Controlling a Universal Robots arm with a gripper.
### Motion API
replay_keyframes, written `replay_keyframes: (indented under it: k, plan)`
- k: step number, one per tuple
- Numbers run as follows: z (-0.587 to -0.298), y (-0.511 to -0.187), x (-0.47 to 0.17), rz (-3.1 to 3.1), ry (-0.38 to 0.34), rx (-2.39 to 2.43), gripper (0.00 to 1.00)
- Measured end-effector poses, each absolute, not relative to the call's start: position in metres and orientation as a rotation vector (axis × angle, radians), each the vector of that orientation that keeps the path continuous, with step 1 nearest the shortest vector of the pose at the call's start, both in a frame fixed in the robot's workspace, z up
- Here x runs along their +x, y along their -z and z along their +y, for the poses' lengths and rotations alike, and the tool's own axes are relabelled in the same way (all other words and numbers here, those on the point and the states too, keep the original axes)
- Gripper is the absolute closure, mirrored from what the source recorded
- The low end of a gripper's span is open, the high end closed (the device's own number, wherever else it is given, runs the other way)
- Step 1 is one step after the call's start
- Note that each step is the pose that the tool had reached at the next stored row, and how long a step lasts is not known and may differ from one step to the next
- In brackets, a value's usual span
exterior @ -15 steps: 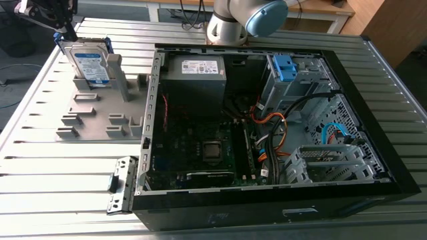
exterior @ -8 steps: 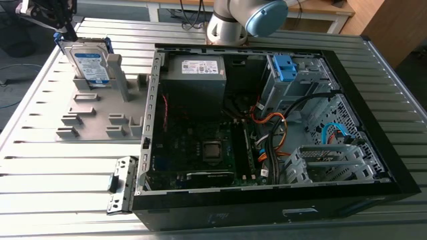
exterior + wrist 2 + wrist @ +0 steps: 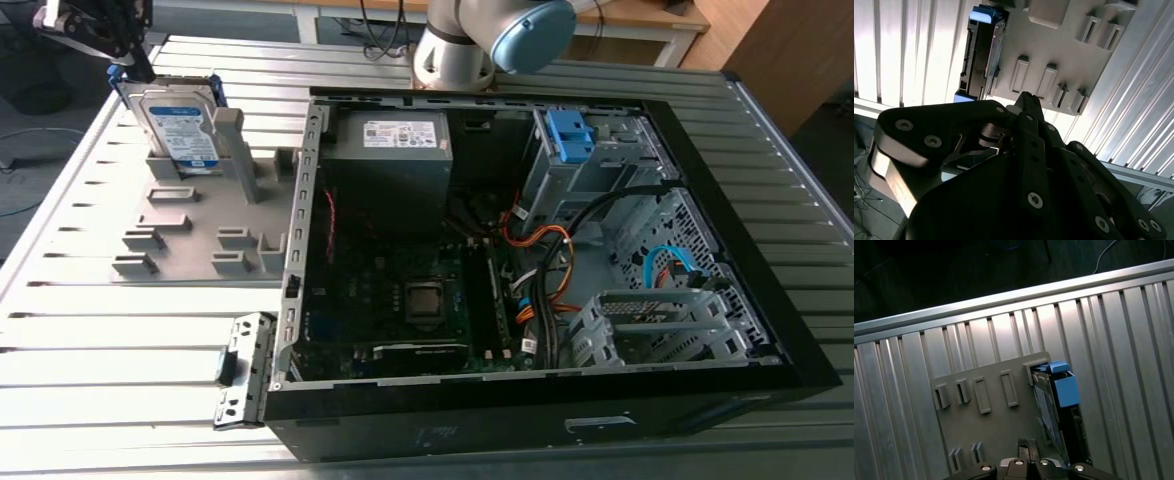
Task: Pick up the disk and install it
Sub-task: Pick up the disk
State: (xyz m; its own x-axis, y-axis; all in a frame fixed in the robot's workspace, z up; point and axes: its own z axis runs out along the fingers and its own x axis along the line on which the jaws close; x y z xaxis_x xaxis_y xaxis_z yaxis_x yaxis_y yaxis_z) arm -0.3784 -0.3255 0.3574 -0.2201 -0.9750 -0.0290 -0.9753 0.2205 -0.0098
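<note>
Surroundings: a ribbed metal bench (image 3: 774,150) is seen carrying an open black computer case (image 3: 747,330). On the exterior view's left of the case lies a grey holder plate (image 3: 200,225) with raised slots.
Case contents: a motherboard (image 3: 400,290), a grey box (image 3: 394,165) with a white sticker (image 3: 400,133), a small blue bracket (image 3: 567,135), orange and black cables (image 3: 547,270) and a metal drive cage (image 3: 661,325) are seen inside.
Arm: the arm's base (image 3: 461,45) is set at the far edge of the bench, behind the case.
Obstructions: a tall grey post (image 3: 230,150) of the holder plate is stood just beside the disk, between it and the case wall.
Disk position: the disk (image 3: 180,125) is held in a slot at the far end of the holder plate, outside the case.
Disk orientation: it is stood on end, with its long axis rising from the plate and its broad labelled face turned toward the exterior view's camera. In both wrist views it is seen edge-on (image 3: 1054,410), with blue rails (image 3: 1064,387) along its edges.
Gripper: the gripper (image 3: 131,62) is hung above the disk's upper end, near it but apart. The fingers (image 3: 1023,447) are pressed together with nothing between them.
Writing: a white-and-blue label (image 3: 183,120) is carried on the disk's face. Its print, and that of the white sticker, is too small to be read.
</note>
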Motion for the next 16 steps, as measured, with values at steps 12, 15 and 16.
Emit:
replay_keyframes:
  k: [12,15,16]
  plan:
    - [-0.3255,-0.3575,-0.3784,2.396,-0.017,-1.987,0.89]
    - [-0.3255,-0.3575,-0.3784,2.388,-0.017,-1.997,0.89]
    - [-0.3255,-0.3575,-0.3784,2.385,-0.017,-2.001,0.89]
